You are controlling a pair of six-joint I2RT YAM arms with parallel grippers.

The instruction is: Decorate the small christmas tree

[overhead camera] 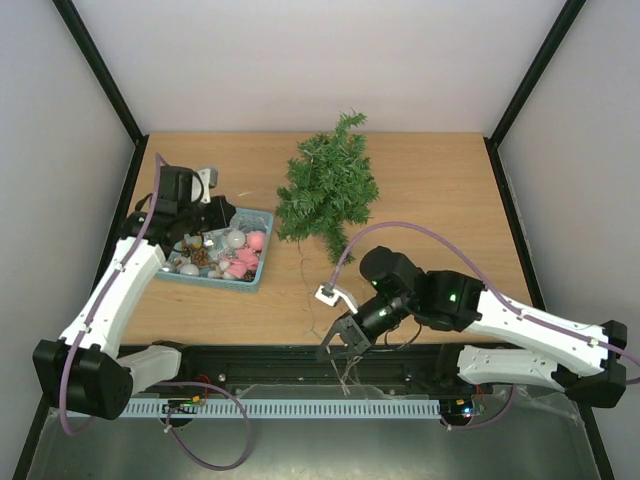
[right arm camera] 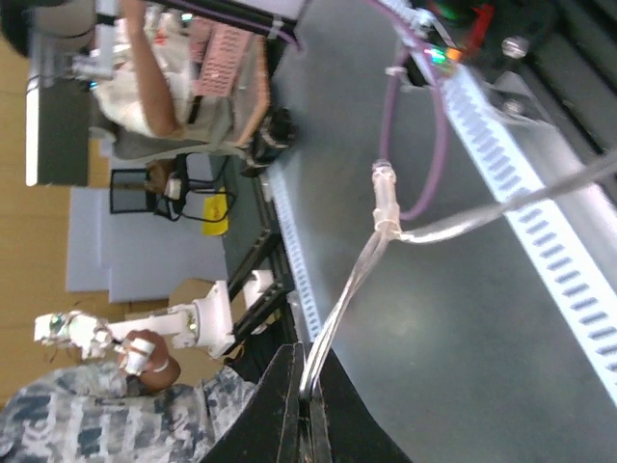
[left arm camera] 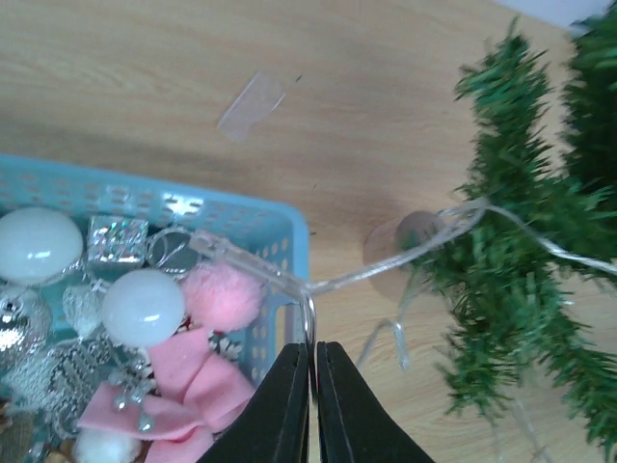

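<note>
The small christmas tree stands upright at the back middle of the wooden table; its green branches fill the right of the left wrist view. A clear light-string wire runs out of the tree and over the teal basket's rim. My left gripper is shut on that wire beside the basket's corner. My right gripper hangs past the table's near edge, shut on another stretch of the clear wire.
The teal basket holds white balls, a pink pom-pom, a pink bow and a silver gift box. A scrap of clear tape lies on the table. Black frame posts stand at the back corners.
</note>
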